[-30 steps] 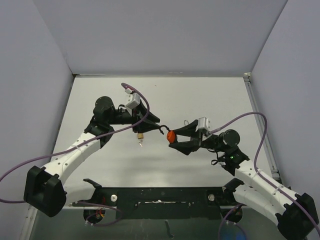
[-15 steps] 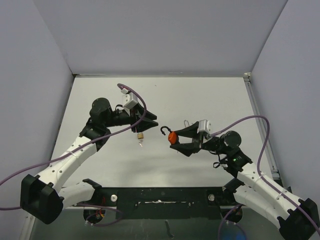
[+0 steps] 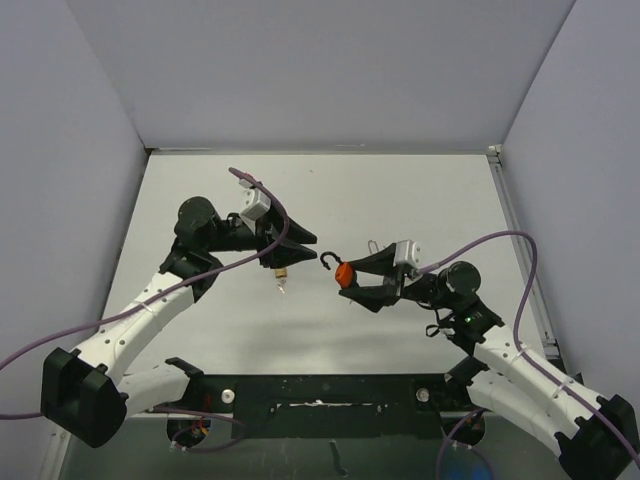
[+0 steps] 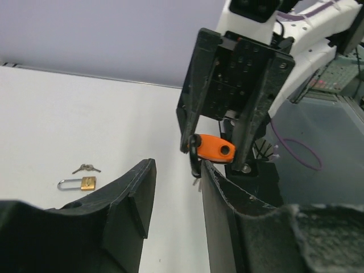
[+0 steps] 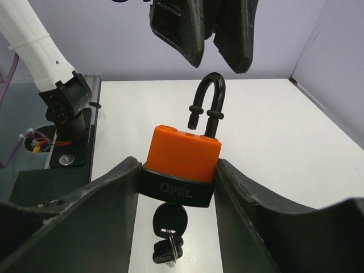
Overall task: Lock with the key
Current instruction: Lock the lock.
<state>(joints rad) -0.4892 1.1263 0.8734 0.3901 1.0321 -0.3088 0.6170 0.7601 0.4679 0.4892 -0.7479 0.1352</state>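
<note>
My right gripper [image 3: 345, 275] [image 5: 177, 170] is shut on an orange padlock [image 5: 182, 156] with a black base, holding it above the table. Its black shackle [image 5: 207, 96] stands open, with one end out of the body. A black-headed key [image 5: 169, 219] sits in the lock's underside, and a ring with a second key hangs from it. My left gripper [image 3: 300, 250] [image 4: 177, 170] is open and empty. It faces the padlock [image 4: 216, 149], which lies just beyond its fingertips, near the right finger. The left gripper's fingers [image 5: 199, 34] hang just beyond the shackle in the right wrist view.
A small brass padlock [image 4: 79, 183] [image 3: 281, 271] with small keys [image 4: 85, 168] lies on the white table [image 3: 420, 200], under the left gripper. Grey walls close the table on three sides. A black frame [image 3: 320, 395] runs along the near edge between the arm bases.
The left arm has drawn slightly left, its gripper still open. The right gripper and padlock have sunk a little. The brass padlock has not moved.
</note>
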